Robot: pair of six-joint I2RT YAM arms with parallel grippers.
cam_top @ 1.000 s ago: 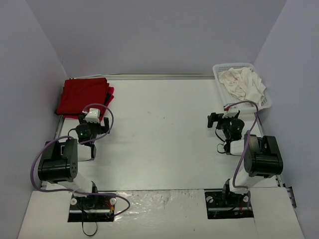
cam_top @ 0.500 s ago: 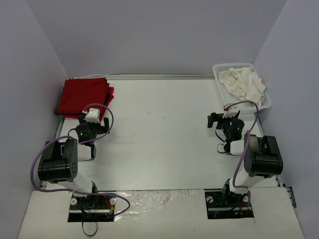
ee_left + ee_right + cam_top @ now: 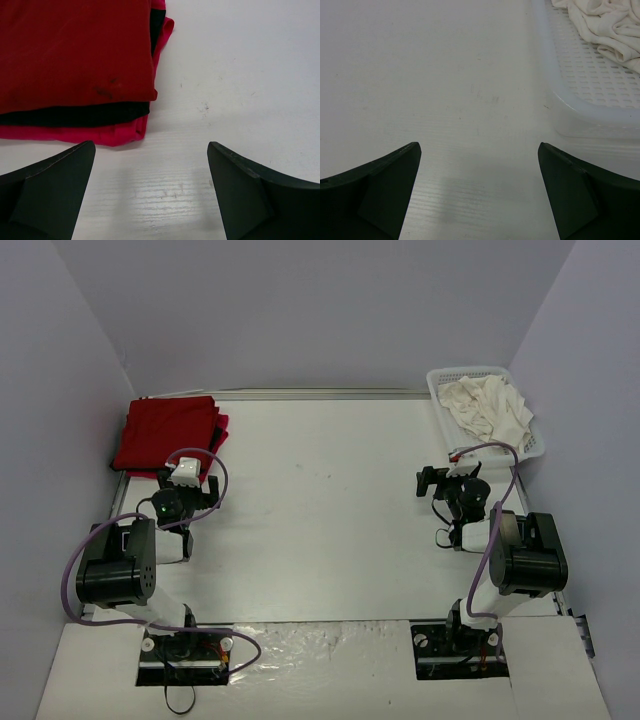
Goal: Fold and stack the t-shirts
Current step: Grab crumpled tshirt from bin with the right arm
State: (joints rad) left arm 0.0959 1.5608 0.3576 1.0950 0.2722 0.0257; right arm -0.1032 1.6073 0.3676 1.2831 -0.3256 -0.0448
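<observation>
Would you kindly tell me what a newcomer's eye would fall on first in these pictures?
Brightest is the stack of folded red t-shirts at the far left corner of the white table. At the far right, a crumpled cream-white t-shirt lies in a white mesh basket. The left arm and the right arm are drawn back on either side, jaws wide open and holding nothing.

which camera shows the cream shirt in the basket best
The top external view: the whole cream shirt shows, crumpled in the basket. The right wrist view catches only an edge of it, cut off at the frame's top right; the left wrist view shows none.
</observation>
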